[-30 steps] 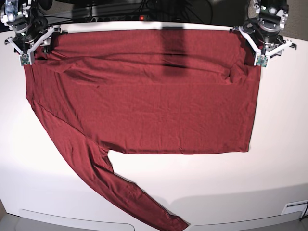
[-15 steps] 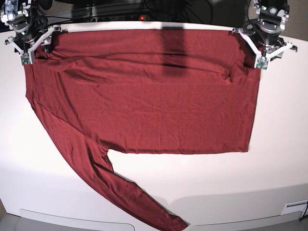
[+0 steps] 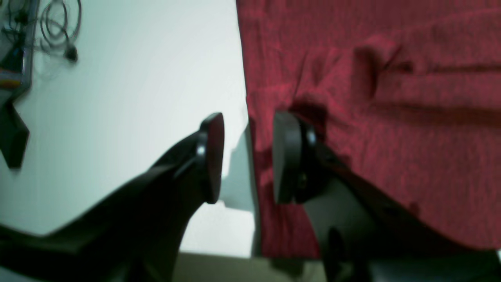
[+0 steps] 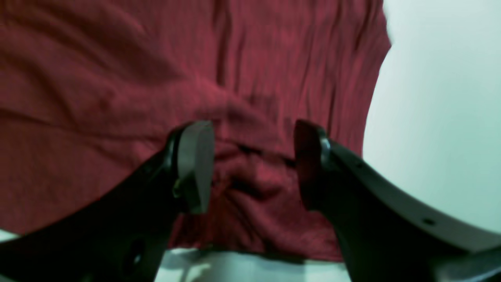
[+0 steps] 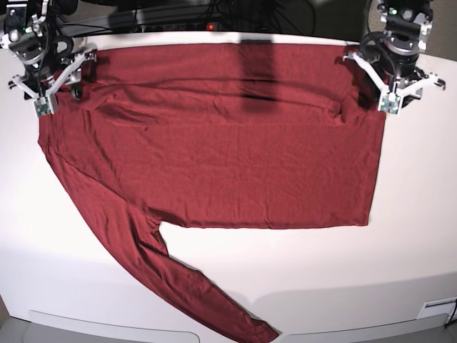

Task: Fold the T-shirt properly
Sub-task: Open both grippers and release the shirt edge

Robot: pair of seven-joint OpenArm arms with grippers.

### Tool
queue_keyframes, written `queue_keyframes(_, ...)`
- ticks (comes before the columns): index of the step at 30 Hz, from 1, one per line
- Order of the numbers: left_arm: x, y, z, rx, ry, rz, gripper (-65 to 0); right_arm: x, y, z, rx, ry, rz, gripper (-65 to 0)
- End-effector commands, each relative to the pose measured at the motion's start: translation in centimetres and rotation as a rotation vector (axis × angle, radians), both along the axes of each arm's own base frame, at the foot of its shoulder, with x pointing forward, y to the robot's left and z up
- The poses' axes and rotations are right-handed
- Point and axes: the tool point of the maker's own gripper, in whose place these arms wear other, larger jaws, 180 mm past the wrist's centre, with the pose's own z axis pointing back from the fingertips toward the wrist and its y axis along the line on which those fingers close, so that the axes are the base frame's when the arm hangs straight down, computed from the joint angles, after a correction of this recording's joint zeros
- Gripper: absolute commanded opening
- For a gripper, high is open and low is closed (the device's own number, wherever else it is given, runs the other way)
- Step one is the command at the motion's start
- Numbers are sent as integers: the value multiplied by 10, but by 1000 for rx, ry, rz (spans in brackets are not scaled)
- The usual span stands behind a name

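The dark red T-shirt lies spread flat across the white table. One long sleeve runs down to the front edge. My left gripper is at the shirt's far right corner. In the left wrist view it is open and straddles the shirt's edge, one finger over bare table and one over the cloth. My right gripper is at the far left corner. In the right wrist view it is open over a bunched fold of the shirt.
Cables and dark gear lie behind the table's far edge. A dark shadow band crosses the shirt's upper middle. A small white fitting sits at the front right corner.
Both grippers have shifted slightly toward the front over the shirt's far corners, the right one more. The shirt lies about as before.
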Motion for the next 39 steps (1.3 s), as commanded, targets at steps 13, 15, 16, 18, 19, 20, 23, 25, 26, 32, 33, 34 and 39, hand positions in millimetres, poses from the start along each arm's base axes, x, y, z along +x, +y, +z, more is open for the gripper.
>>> queue_keyframes(13, 13, -17, 25, 15, -158, -5, -450, 28, 22, 33, 22, -162, 32, -336)
queue_keyframes(15, 14, -18, 25, 9, -163, -3, -446, 31, 25, 33, 39, -176, 19, -336)
queue_keyframes(16, 14, -19, 26, 7, -166, -4, -437, 33, 27, 33, 48, -184, 12, -335)
queue_keyframes(18, 14, -19, 26, 7, -165, -4, -378, 35, 30, 32, 62, -186, 1, -331)
queue_keyframes(19, 14, -19, 26, 7, -165, -4, -330, 35, 31, 31, 71, -181, -6, -301)
queue_keyframes(20, 14, -19, 26, 7, -165, -4, -274, 34, 32, 30, 74, -174, -9, -260)
queue_keyframes(23, 14, -19, 26, 7, -165, -4, -195, 31, 31, 26, 70, -152, -15, -173)
queue_keyframes(25, 14, -19, 25, 7, -165, -4, -195, 31, 31, 26, 70, -149, -16, -173)
queue_keyframes(26, 14, -19, 25, 7, -165, -4, -195, 31, 31, 26, 72, -150, -17, -173)
queue_keyframes(32, 18, -22, 31, 0, -204, -19, -195, 38, 43, 34, 121, -245, -22, -173)
queue_keyframes(33, 19, -23, 34, -2, -222, -27, -195, 40, 46, 35, 133, -267, -24, -174)
queue_keyframes(34, 20, -24, 36, -4, -236, -33, -195, 41, 49, 37, 144, -285, -27, -174)
queue_keyframes(39, 21, -26, 38, -8, -243, -33, -195, 47, 59, 44, 189, -358, -44, -175)
